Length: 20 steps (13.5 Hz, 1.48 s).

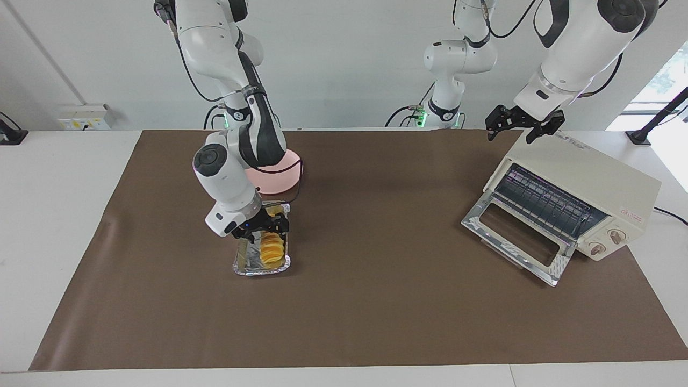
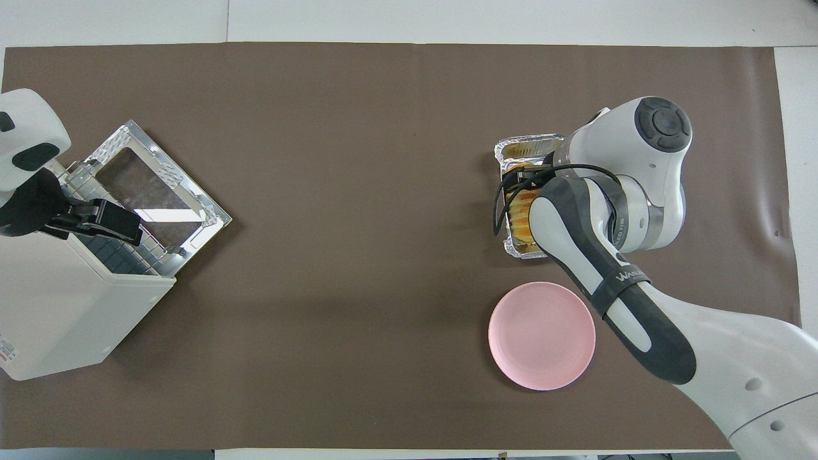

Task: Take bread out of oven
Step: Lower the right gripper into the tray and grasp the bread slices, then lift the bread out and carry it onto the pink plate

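The bread [image 1: 271,250], a golden ridged loaf, lies in a crinkled silver foil tray [image 1: 242,263] on the brown mat, out of the oven; it also shows in the overhead view [image 2: 519,220]. My right gripper [image 1: 267,226] is down at the end of the bread farther from the robots, and its arm hides much of the tray [image 2: 521,145] from above. The cream-white oven [image 1: 586,177] stands at the left arm's end of the table with its glass door [image 1: 516,236] folded down open and its wire rack bare. My left gripper [image 1: 518,129] hangs open and empty over the oven's top edge [image 2: 96,218].
A round pink plate [image 2: 542,335] lies on the mat beside the foil tray, nearer to the robots; the right arm partly covers it in the facing view [image 1: 279,180]. The brown mat [image 1: 376,301] covers most of the table.
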Each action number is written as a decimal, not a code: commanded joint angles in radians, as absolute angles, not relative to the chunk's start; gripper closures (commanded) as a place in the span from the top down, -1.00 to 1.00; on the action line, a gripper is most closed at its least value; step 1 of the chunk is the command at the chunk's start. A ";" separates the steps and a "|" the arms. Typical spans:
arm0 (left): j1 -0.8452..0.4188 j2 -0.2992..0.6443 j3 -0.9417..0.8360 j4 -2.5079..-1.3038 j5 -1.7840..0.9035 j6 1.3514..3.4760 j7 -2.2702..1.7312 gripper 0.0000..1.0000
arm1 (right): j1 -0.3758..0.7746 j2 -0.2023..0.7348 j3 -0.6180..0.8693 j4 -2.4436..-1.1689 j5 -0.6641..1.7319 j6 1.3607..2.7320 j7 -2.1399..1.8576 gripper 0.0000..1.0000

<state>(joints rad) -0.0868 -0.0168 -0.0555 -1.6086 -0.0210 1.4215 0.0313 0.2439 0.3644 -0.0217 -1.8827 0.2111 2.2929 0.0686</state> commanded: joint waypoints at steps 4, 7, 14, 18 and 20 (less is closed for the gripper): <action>-0.078 -0.038 -0.063 -1.632 -0.005 1.440 0.038 1.00 | 0.241 0.345 -0.018 -1.954 0.193 2.356 0.054 -0.08; -0.078 -0.038 -0.063 -1.632 -0.005 1.440 0.038 1.00 | 0.238 0.338 -0.018 -1.939 0.193 2.324 0.057 -1.00; -0.077 -0.038 -0.063 -1.632 -0.005 1.440 0.038 1.00 | 0.224 0.197 -0.020 -1.868 0.195 2.097 0.095 -1.00; -0.077 -0.038 -0.063 -1.632 -0.006 1.440 0.038 1.00 | 0.241 0.016 -0.020 -2.037 0.193 1.977 0.163 -1.00; -0.078 -0.040 -0.063 -1.632 -0.005 1.440 0.038 1.00 | 0.276 -0.082 -0.018 -2.176 0.193 1.991 0.181 -1.00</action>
<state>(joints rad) -0.0868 -0.0168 -0.0555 -1.6086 -0.0209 1.4215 0.0313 0.2492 0.0407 -0.0232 -2.0082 0.2102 1.9580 0.1464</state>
